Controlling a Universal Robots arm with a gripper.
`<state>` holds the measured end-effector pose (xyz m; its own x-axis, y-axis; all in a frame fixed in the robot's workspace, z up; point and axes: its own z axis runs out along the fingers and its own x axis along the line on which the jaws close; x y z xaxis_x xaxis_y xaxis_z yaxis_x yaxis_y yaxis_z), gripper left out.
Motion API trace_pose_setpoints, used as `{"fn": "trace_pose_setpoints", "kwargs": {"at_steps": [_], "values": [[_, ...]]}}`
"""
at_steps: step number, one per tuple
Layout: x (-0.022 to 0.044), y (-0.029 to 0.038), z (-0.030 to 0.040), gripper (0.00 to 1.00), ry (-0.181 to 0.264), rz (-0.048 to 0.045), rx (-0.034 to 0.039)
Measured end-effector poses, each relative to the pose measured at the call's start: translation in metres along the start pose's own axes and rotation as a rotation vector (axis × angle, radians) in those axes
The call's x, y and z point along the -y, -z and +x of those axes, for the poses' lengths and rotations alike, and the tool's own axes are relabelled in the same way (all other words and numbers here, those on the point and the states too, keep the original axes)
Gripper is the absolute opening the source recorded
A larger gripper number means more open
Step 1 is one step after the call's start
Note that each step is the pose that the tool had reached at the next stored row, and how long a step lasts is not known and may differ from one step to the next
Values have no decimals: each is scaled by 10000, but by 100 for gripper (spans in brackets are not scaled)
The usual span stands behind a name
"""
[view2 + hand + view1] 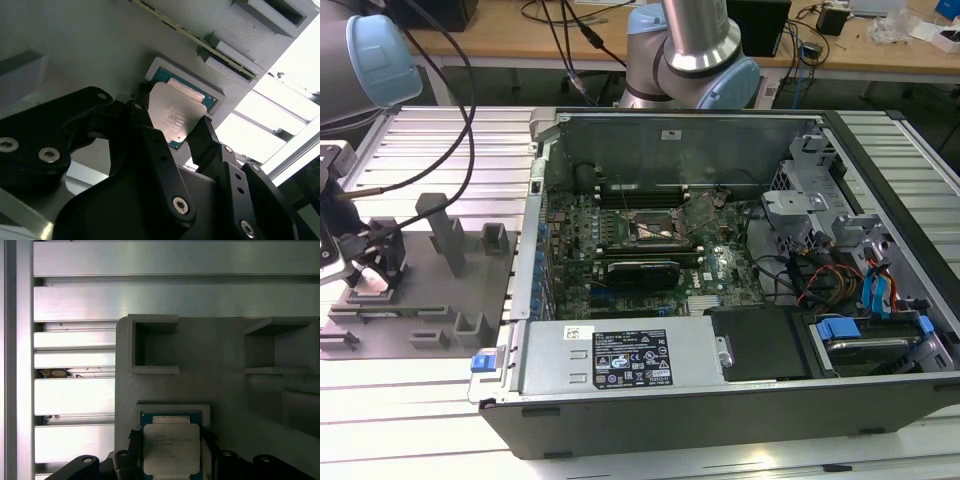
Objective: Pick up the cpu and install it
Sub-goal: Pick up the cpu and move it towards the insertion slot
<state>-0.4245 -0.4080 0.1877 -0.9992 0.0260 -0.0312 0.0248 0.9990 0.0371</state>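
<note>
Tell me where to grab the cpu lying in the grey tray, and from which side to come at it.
Take the cpu by two opposite edges, coming straight down from above. It lies flat, metal top up, in a shallow frame on the grey tray, so its thin edges are probably the only thing to pinch.

We are seeing print in several places, and none of it is showing clearly enough to read. In the exterior view, a small white label (578, 333) and a larger black label (631, 358), crowded with tiny white lines and symbols, are sitting on the grey power supply cover (690, 350) of the open computer. A little white sticker (671, 133) is sitting on the case's inner wall (620, 150). In both wrist views, faint lines of lettering are crossing the silvery top of the cpu (175, 117) (171, 447).
</note>
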Motion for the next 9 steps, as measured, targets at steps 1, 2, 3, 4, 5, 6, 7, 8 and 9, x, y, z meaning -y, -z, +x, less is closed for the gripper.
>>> {"fn": "trace_pose_setpoints", "kwargs": {"at_steps": [1,2,3,4,5,6,7,8,9], "values": [[0,0,0,55,0,0,0],[0,1,0,55,0,1,0],[0,2,0,55,0,0,0],[0,2,0,55,0,0,0],[0,11,0,55,0,3,-4],[0,21,0,55,0,3,-5],[-1,31,-1,55,-1,1,-2],[-2,42,-1,55,0,1,-1],[-2,54,-1,55,0,1,-1]]}}
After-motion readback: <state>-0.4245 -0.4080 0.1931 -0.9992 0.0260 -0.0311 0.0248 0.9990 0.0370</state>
